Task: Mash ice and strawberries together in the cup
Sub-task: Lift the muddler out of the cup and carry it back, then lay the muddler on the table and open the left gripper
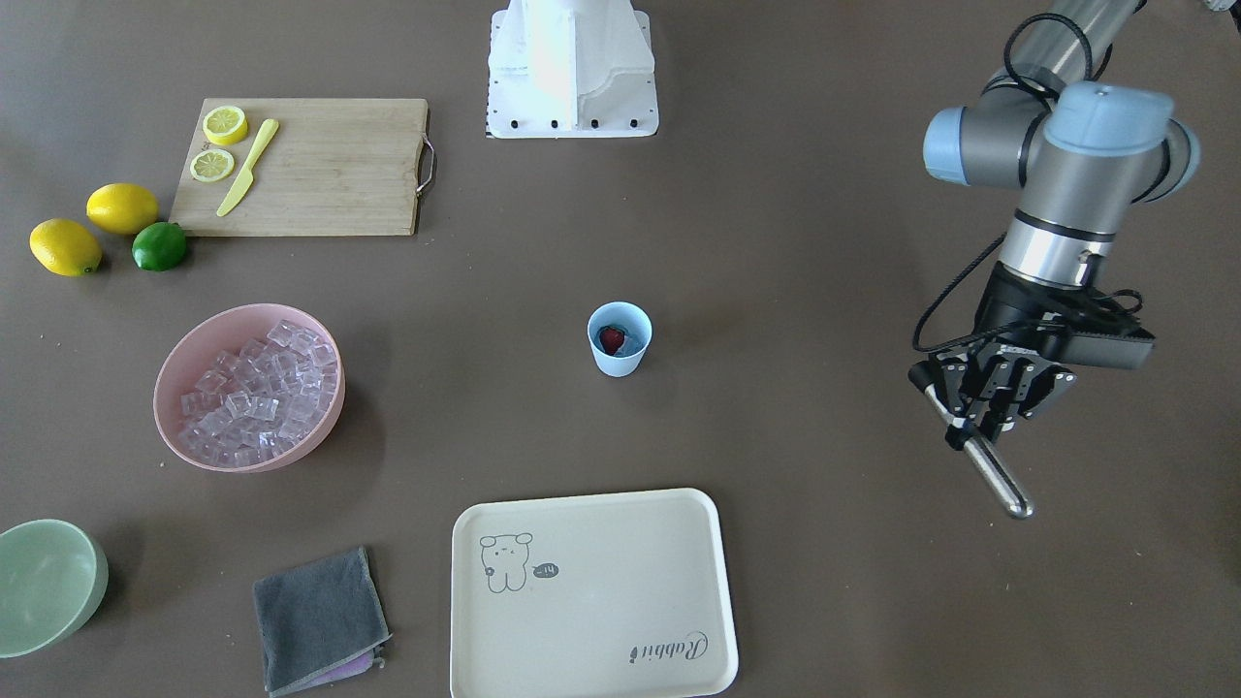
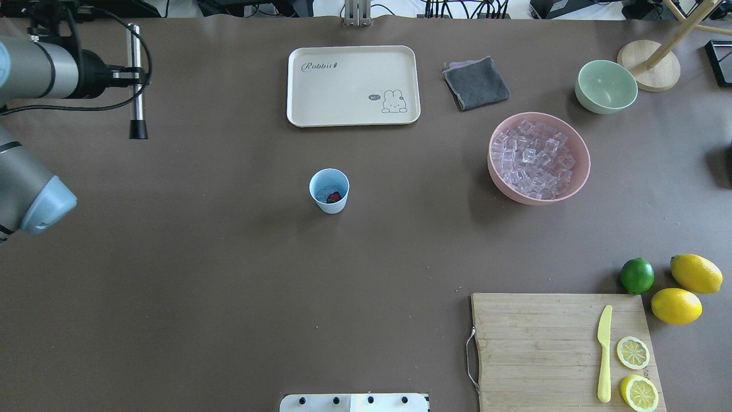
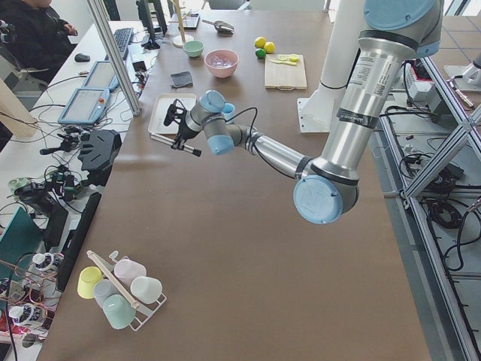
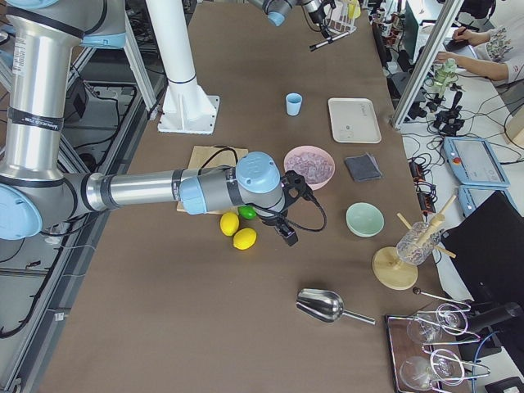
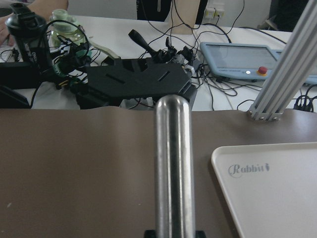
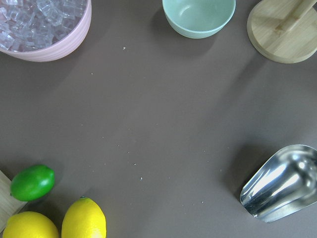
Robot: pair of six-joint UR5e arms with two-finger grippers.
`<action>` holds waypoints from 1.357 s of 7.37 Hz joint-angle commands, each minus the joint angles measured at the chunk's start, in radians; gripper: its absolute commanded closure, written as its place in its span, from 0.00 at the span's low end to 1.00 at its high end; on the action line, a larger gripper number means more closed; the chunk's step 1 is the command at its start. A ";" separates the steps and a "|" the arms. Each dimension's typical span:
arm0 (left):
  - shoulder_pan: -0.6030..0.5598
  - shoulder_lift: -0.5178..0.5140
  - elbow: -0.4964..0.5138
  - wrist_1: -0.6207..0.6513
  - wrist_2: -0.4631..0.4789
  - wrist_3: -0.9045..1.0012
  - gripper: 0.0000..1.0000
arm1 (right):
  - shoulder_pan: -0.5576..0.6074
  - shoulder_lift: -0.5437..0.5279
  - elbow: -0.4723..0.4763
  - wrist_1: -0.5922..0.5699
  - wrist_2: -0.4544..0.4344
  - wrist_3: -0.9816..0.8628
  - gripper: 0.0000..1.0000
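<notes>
**Muddler gripped, cup standing mid-surface**

Front-facing: your left pincer [image 1: 977,423] is clamped on a steel muddler [image 1: 997,477] and hangs above the surface [image 1: 824,436]. The rounded end sticks out past the fingers, likely the working end for mashing. The light blue cup [image 1: 619,339] stands upright mid-surface, well apart from that pincer, off to the robot's right of it. The strawberry [image 1: 612,339] sits inside the cup. The bulk of the ice [image 1: 254,388] is in the pink bowl [image 1: 184,368], farther right again.

Overhead: there is something clear beside the berry in the cup, probably a few cubes. If so, loading looks done and mashing over. The muddler lies near level here, as you put it away.

Exterior left: the left arm stretches out over the surface. I can't pick out the cup cleanly behind the wrist.

Exterior right: the right pincer [image 4: 286,231] hangs near the lemons [image 4: 244,238], far from the cup, probably just out of the way. It's wide open.

Left wrist: the muddler runs up the middle, with a corner of the cream tray [image 5: 272,193] at right. No cup here.

Right wrist: no fingers or cup in view, only the lime [image 6: 32,182], two lemons, the steel scoop [image 6: 280,181], a wooden stand base, the board's edge and the bowl rims.
</notes>
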 commanded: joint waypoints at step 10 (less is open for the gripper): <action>-0.246 0.154 0.190 -0.020 -0.479 0.306 0.02 | 0.022 0.027 -0.057 -0.003 -0.047 -0.001 0.01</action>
